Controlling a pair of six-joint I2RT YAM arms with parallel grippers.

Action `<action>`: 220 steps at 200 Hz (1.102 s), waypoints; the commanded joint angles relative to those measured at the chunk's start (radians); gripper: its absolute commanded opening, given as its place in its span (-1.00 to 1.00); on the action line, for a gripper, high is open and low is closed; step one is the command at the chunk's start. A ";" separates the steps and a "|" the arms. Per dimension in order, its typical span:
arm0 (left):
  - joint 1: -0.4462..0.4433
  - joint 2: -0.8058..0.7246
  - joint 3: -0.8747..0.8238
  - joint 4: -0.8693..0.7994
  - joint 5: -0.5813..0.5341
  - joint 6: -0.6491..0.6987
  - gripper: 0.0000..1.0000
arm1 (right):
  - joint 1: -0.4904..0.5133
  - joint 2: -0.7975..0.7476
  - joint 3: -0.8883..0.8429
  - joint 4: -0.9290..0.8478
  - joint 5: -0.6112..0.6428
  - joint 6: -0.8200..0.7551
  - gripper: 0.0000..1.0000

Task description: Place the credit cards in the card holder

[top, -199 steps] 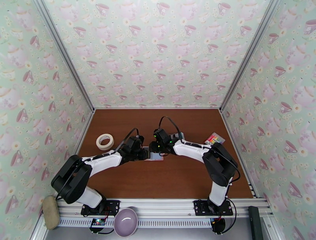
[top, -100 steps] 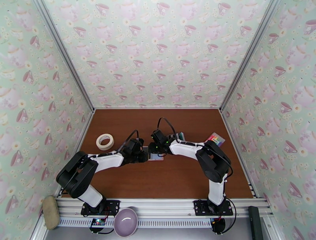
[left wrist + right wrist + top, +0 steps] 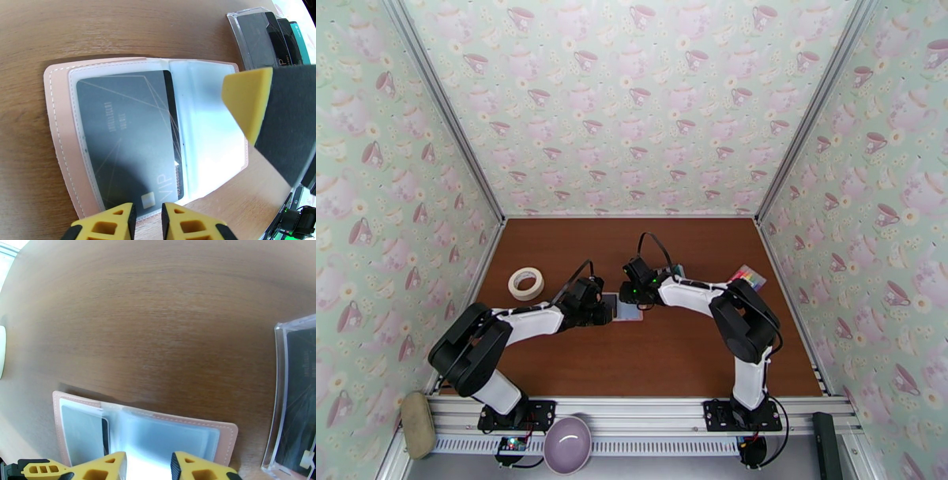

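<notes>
Dark credit cards [image 3: 260, 39] wait beyond the card holder [image 3: 55, 118] toward the table's [image 3: 671, 355] right edge, nearest the slightly spread, empty right gripper [image 3: 149, 461].

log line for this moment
card holder: open on table | dark card: sleeved inside | left gripper: at holder's edge by card | right gripper: at clear sleeve | other cards: in clear tray

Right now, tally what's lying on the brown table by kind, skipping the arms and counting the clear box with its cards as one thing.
Tape roll: 1
Pink card holder: 1
Dark card in the holder: 1
Clear box of cards: 1
Rainbow-striped rectangle: 1
Total: 5
</notes>
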 commanded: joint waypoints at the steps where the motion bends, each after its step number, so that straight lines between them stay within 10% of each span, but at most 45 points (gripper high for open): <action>1: 0.012 0.028 -0.014 -0.065 -0.031 0.008 -0.47 | -0.003 0.024 0.016 -0.018 0.013 -0.020 -0.28; 175: 0.011 0.016 -0.042 -0.017 0.008 0.009 0.35 | 0.013 0.061 -0.027 0.087 -0.118 0.060 -0.30; 220: 0.004 0.025 -0.028 -0.054 -0.034 0.008 0.29 | 0.014 0.045 -0.061 0.158 -0.187 0.114 -0.30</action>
